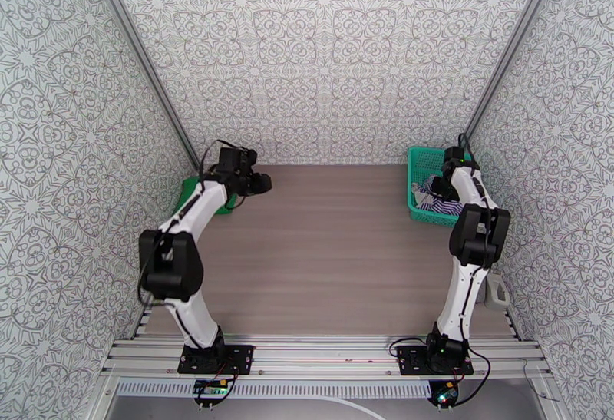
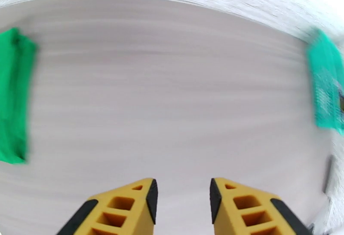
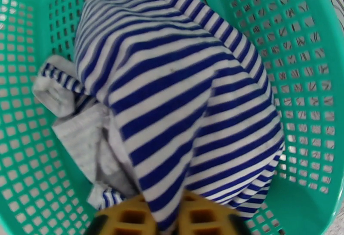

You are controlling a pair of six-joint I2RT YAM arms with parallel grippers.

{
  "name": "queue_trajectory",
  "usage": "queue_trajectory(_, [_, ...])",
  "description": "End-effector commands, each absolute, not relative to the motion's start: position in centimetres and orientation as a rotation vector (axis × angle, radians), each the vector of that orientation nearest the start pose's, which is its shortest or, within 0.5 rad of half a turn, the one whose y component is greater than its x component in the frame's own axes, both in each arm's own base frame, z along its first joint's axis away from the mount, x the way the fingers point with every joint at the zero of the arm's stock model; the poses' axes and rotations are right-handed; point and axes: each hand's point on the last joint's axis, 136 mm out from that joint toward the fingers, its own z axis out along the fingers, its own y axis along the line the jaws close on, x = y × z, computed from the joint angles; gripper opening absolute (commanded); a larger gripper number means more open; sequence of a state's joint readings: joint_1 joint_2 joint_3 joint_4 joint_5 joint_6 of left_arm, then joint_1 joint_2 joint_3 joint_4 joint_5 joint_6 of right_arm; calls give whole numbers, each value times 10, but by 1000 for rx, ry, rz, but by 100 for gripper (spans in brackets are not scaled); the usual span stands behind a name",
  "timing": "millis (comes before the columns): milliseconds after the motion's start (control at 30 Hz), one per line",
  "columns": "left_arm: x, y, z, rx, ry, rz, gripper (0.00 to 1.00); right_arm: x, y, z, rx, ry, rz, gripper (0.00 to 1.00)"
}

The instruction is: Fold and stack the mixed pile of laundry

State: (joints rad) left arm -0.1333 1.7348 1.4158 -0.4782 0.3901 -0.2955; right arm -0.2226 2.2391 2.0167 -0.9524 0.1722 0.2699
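The striped top (image 3: 172, 85) is seen bunched inside the teal basket (image 3: 309, 51), which is set at the far right corner of the table (image 1: 330, 245). A fold of its blue-and-white cloth is drawn down between the yellow fingers (image 3: 129, 219) of the right gripper (image 3: 167, 216). The two fingers are closed upon it, with cloth showing on either side of the pinch. The rest of the garment is heaped beyond the fingertips, and a paler, white-edged part is spread to the left on the mesh floor. From above, the right gripper (image 1: 441, 183) is found lowered into the teal basket (image 1: 418, 159), over the striped top (image 1: 434, 205).

The green T-shirt (image 1: 186, 193) is laid at the far left edge of the table, close to the wall (image 1: 77, 145), and is partly hidden by the left arm (image 1: 196, 214). The left gripper (image 1: 259, 182) is held over bare table just to the right of it, apart from it. In the blurred left wrist view, the fingers (image 2: 129, 208) of the left gripper (image 2: 183, 190) are parted with nothing between them. The green T-shirt (image 2: 15, 98) is placed well off to their left and the teal basket (image 2: 327, 85) far to their right
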Motion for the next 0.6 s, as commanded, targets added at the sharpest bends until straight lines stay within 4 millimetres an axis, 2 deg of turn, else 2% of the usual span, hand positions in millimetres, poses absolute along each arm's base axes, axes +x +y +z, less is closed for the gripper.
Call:
queue_trajectory(0, [448, -154, 183, 33, 2345, -807, 38, 512, -139, 161, 675, 2522, -196, 0])
queue_trajectory(67, [435, -168, 189, 92, 2327, -834, 37, 509, -123, 194, 632, 2465, -148, 0])
queue_trajectory(167, [417, -187, 205, 188, 2269, -857, 34, 498, -84, 257, 535, 2351, -50, 0])
queue_trajectory(300, [397, -201, 240, 253, 2141, -937, 33, 463, -28, 336, 419, 2201, 95, 0])
queue_trajectory(367, [387, -204, 257, 275, 2084, -966, 33, 441, -2, 365, 365, 2141, 165, 0])
queue_trajectory(467, [372, -205, 274, 296, 2034, -976, 34, 403, 34, 396, 272, 2093, 253, 0])
queue_trajectory(567, [358, -204, 283, 319, 2015, -987, 34, 370, 62, 401, 217, 2116, 384, 0])
